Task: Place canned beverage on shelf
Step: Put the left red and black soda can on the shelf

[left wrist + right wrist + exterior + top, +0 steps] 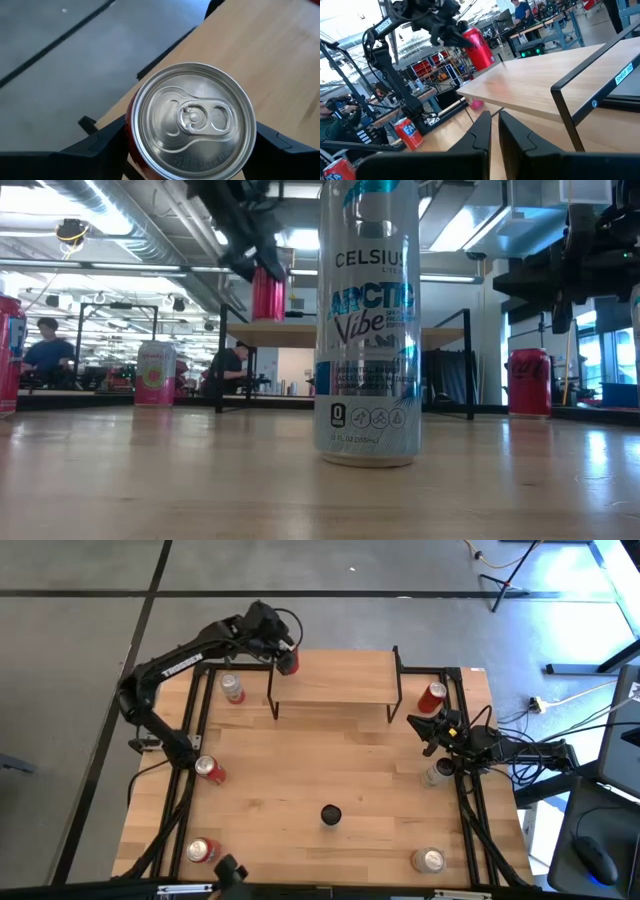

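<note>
The left tool (284, 652) grips a red can (289, 662) above the shelf (335, 680) corner, not yet set down; the right tool (424, 727), shut and empty, waits beside the shelf.

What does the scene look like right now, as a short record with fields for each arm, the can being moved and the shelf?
left gripper: shut on the red can, at the shelf's back left corner
red can: upright, tilted slightly, above the board's edge
shelf: nothing standing on it
right gripper: shut, empty, waiting by the shelf's right end
</note>
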`<state>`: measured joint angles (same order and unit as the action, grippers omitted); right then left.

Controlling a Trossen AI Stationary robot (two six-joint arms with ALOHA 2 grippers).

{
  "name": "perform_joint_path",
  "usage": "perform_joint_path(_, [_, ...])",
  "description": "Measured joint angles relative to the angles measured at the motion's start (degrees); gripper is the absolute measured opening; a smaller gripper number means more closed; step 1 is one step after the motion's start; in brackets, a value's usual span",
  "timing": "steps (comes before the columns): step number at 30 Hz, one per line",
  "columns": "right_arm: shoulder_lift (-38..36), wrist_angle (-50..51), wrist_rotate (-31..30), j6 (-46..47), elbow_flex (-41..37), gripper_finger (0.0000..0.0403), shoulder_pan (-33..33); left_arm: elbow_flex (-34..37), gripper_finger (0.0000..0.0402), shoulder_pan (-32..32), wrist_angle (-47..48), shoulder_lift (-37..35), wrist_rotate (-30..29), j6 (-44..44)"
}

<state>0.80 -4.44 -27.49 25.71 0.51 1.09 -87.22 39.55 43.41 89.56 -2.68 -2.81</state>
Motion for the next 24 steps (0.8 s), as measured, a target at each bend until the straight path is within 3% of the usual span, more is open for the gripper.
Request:
perform_joint_path(15, [0.0, 0.1, -1.3, -0.3, 0.0, 0.0024, 0.0, 0.5, 0.0276, 1.3, 0.6, 1.4, 0.8, 0.0])
perform_joint_path(24, [0.0, 0.2, -1.5, -0.4, 0.0, 0.0024, 0.0, 0.7, 0.0325, 0.6, 0.5, 1.4, 0.3, 0.0])
